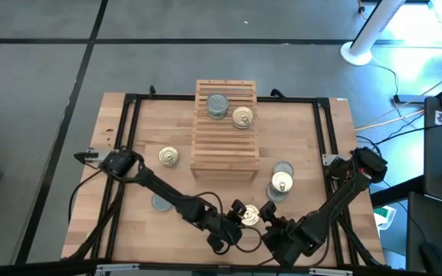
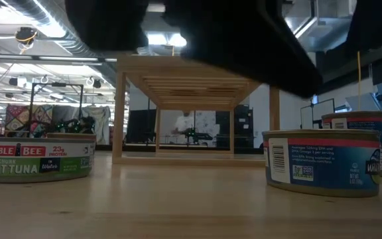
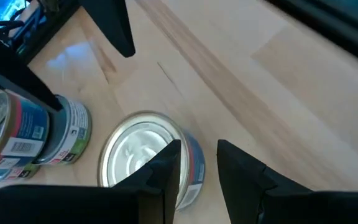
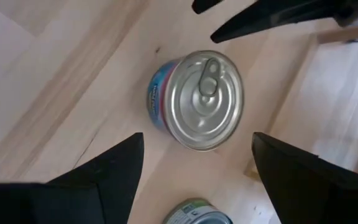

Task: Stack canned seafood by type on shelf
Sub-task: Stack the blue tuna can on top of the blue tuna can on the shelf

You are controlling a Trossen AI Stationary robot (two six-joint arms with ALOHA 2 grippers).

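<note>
While only two tins (image 1: 229, 111) are sitting on the shelf (image 1: 224, 153), I'm spreading my empty right gripper (image 4: 197, 168) wide over a blue-labelled can (image 4: 197, 99); my left gripper (image 3: 197, 168) is hanging half-open beside it.

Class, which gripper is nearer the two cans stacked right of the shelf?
Right. The right gripper sits just below the stacked cans in the high view; the left gripper lies farther left.

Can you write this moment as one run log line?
right gripper: jaws open, at pull-tab can | left gripper: close by | shelf: two cans on top
</note>
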